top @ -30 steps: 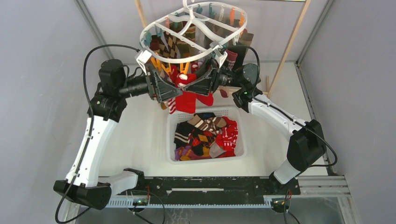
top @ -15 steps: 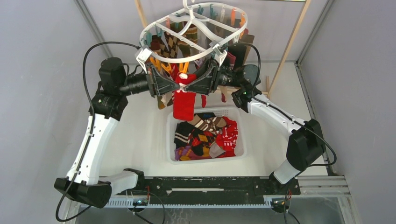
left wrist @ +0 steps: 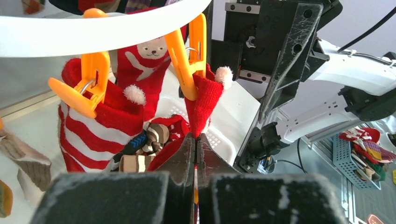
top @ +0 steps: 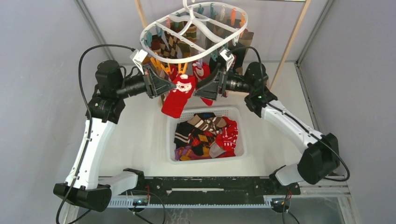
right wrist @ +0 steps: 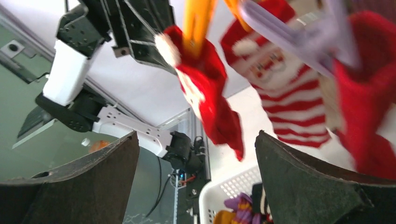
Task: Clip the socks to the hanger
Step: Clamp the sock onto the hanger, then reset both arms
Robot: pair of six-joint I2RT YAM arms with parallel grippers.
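Red sock (top: 176, 99) now hangs from an orange clip (left wrist: 187, 60) on the hanger (left wrist: 42, 37), both arms still close by, my left claw (left wrist: 195, 137) clenched empty, right claw (right wrist: 196, 140) sprung wide: this one's clipped, basket (top: 171, 140) next.

Nothing legible: no text, label, brand, number or sign to be read on socks (top: 177, 95), hanger (top: 191, 59) or basket (top: 205, 159).
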